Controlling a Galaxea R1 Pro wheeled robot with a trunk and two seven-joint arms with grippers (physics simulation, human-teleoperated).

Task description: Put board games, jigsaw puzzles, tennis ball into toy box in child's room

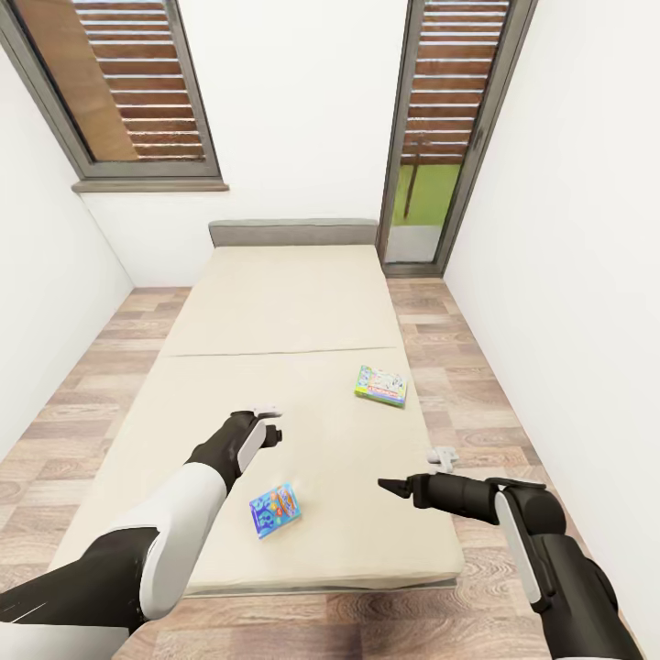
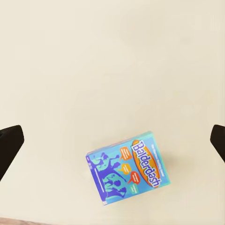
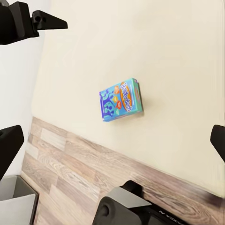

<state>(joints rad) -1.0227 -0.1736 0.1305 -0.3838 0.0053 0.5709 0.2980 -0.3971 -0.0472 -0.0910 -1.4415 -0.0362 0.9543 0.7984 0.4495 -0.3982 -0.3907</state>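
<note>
Bed (image 1: 293,312): beige mattress, robot stationed at foot end, both arms reaching over it.

Blue board game (image 1: 275,510): lies flat near foot edge, between the arms, slightly askew; "Balderdash" lettering legible from left wrist camera (image 2: 129,167).

Second board game (image 1: 381,385): flat, toward right edge, farther up mattress; out of easy reach.

Left pincer (image 1: 266,423): above mattress just beyond blue box, fingers apart, nothing held; likely poised for descent.

Right pincer (image 1: 392,485): level, aimed toward blue box, fingers apart, empty.

Toy box: location unknown.

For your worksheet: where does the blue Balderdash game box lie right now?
In the head view the blue Balderdash box lies on the bed near its foot edge, between the left gripper and the right gripper, nearer than the green game box.
</note>
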